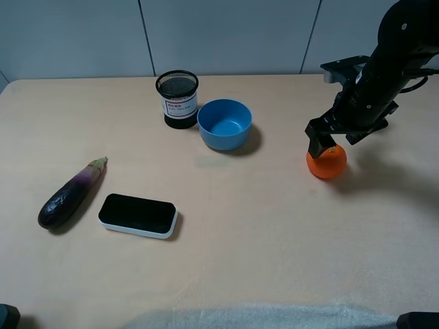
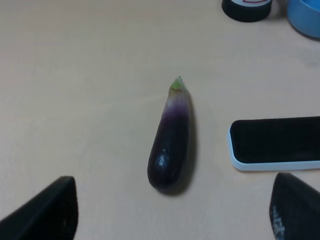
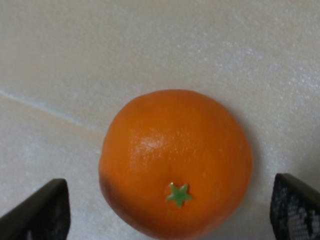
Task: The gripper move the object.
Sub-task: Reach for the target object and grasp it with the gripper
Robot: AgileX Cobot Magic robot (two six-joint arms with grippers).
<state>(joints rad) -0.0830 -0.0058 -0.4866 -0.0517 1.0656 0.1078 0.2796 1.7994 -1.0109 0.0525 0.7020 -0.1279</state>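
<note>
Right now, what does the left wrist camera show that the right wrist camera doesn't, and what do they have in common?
Only the left wrist view: a purple eggplant on the table, a black slab with a white rim beside it, and parts of a black cup and a blue bowl. Only the right wrist view: the orange, green stem star towards the camera, between the right gripper's spread fingers, apart from both. Both: pale tabletop and an open gripper; the left gripper holds nothing.
</note>
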